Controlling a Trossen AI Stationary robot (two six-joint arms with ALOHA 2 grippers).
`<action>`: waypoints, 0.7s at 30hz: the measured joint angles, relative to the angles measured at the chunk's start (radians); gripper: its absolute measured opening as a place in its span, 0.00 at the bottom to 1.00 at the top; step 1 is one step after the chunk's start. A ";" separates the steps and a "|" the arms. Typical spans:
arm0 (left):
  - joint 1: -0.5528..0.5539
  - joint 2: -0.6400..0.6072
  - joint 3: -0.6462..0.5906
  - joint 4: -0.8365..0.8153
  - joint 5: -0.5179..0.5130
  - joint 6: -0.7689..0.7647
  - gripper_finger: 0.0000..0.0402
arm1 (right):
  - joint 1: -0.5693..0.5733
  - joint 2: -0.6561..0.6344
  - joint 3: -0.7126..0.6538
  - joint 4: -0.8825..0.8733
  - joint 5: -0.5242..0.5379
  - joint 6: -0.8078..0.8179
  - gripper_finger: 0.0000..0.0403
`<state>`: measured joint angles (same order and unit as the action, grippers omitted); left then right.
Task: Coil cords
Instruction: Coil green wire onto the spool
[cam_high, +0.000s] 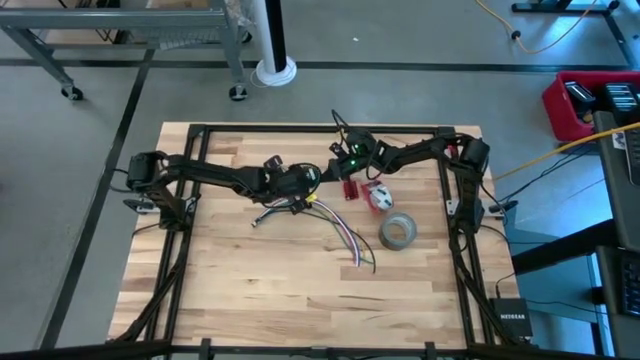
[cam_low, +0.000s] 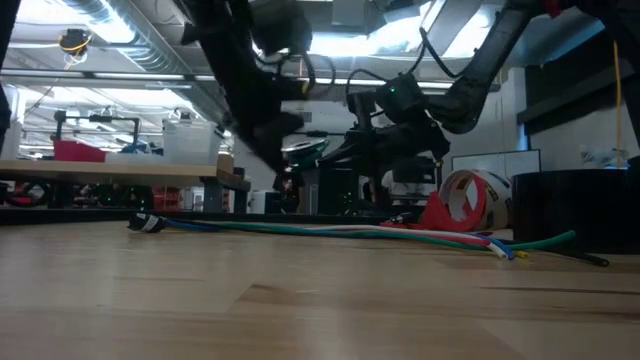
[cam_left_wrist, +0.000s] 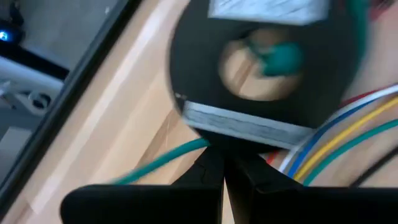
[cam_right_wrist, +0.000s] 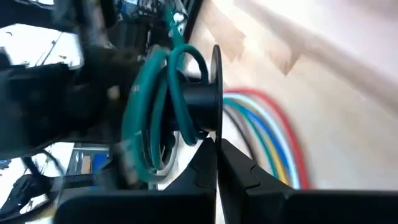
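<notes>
A black spool (cam_right_wrist: 199, 99) with dark green wire (cam_right_wrist: 158, 106) wound on it hangs above the table's middle, between my two grippers. In the left wrist view its round flange (cam_left_wrist: 261, 68) faces the camera. My right gripper (cam_right_wrist: 216, 152) is shut on the spool. My left gripper (cam_left_wrist: 224, 171) is shut on the green wire close by the spool. In the high view they meet at the far middle, left gripper (cam_high: 305, 190) and right gripper (cam_high: 342, 168). The multicoloured cord bundle (cam_high: 340, 235) lies loose on the table below them and shows in the low view (cam_low: 340, 230). My left gripper pinches the dark green wire (cam_left_wrist: 186, 151) between its two fingertips, right beside the spool's flange. The wire runs away from the fingers over the table. My right gripper pinches the rim of the spool's thin flange (cam_right_wrist: 216, 127) between its two fingers. The spool is lifted clear of the table, with the green wire coiled round its core.
A grey tape roll (cam_high: 397, 232) lies right of the bundle's end. Small red-and-white pieces (cam_high: 372, 194) lie under the right arm. A black frame (cam_high: 300, 128) runs round the table's edges. There is bare wood toward the near edge.
</notes>
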<state>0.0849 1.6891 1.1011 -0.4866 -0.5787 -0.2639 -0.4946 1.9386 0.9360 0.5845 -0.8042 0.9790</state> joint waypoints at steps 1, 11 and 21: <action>-0.003 -0.018 0.000 0.004 0.001 0.006 0.00 | -0.006 0.003 0.000 0.004 0.000 -0.008 0.00; -0.021 -0.359 -0.048 -0.061 0.003 0.078 0.00 | -0.022 0.019 0.000 0.037 -0.030 -0.017 0.00; -0.049 -0.926 -0.468 0.003 0.006 -0.189 0.00 | -0.023 0.019 0.000 0.045 -0.028 -0.017 0.00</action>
<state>0.0356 0.7633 0.6336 -0.4837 -0.5732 -0.4530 -0.5175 1.9572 0.9360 0.6297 -0.8322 0.9615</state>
